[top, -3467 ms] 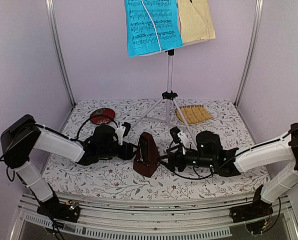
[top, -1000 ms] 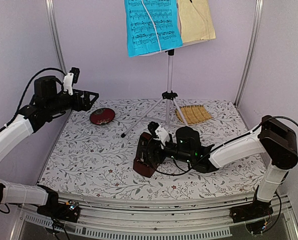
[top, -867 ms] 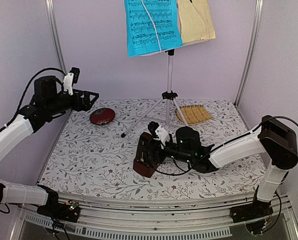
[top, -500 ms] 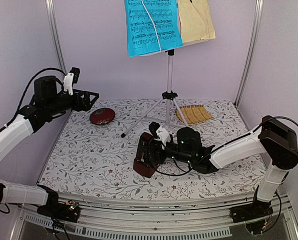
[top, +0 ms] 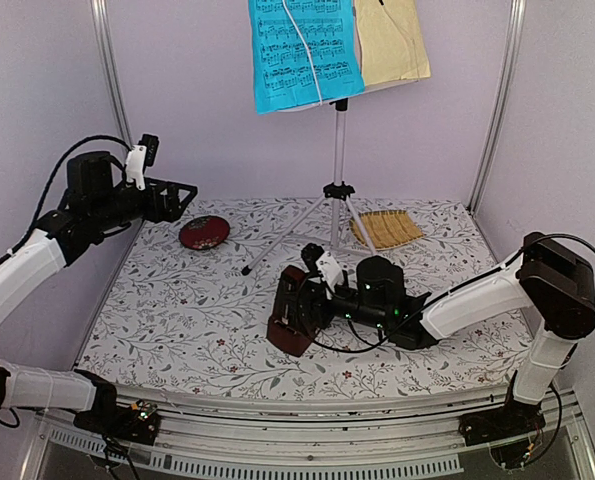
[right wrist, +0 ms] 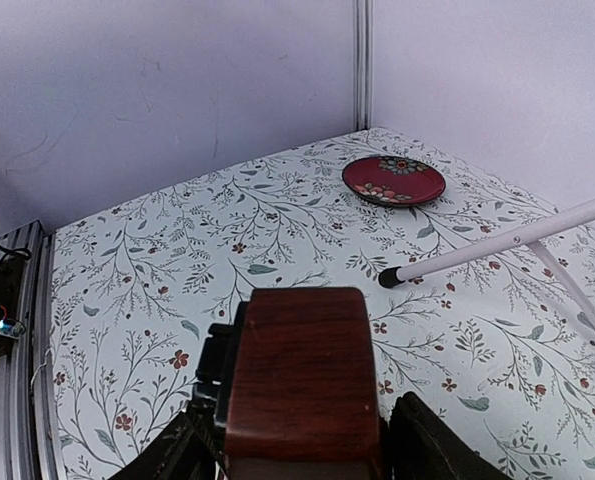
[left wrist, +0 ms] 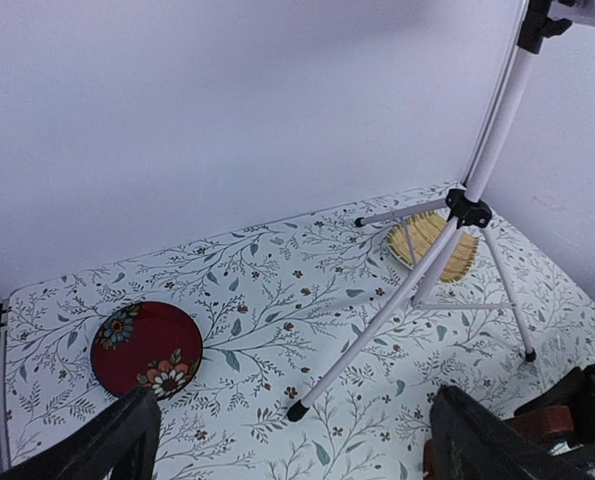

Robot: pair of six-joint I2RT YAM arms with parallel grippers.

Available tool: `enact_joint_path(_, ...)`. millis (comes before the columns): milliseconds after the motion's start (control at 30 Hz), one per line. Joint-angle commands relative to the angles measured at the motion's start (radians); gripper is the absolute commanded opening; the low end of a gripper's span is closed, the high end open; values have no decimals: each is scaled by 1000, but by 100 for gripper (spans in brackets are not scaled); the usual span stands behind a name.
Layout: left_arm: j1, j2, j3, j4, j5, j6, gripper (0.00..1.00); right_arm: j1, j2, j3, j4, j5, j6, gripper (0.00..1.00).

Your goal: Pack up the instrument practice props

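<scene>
The silver tripod music stand (top: 338, 150) stands at the back with the blue sheet (top: 302, 55) and the pale-yellow sheet (top: 392, 40) on its desk. The dark red-brown metronome (top: 289, 335) sits tilted at the table's middle front. My right gripper (top: 301, 303) is shut on it. In the right wrist view the metronome (right wrist: 302, 375) fills the gap between the fingers of my right gripper (right wrist: 302, 452). My left gripper (top: 185, 200) is open and empty, raised high at the left. In its wrist view the left gripper (left wrist: 287, 450) looks down on the tripod's legs (left wrist: 467, 210).
A dark red flowered plate (top: 204, 232) lies at the back left and shows in the left wrist view (left wrist: 145, 347). A yellow slatted mat (top: 385, 228) lies at the back right behind the tripod. Purple walls with metal posts close in the table.
Since 3.5 s ago my left arm has risen and drawn back to the left, and my right gripper has closed on the metronome. Over the last second they barely moved.
</scene>
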Motion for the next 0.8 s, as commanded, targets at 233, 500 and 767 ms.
enact_joint_path(233,3,-19,-12,10,8,12,96,10,-30,-33,39,-2,47,59)
enact_joint_path(500,2,-18,-12,11,9,12,96,6,-30,-43,55,-5,64,58)
enact_joint_path(767,3,-16,-13,11,8,12,97,-8,-30,-55,70,-19,89,57)
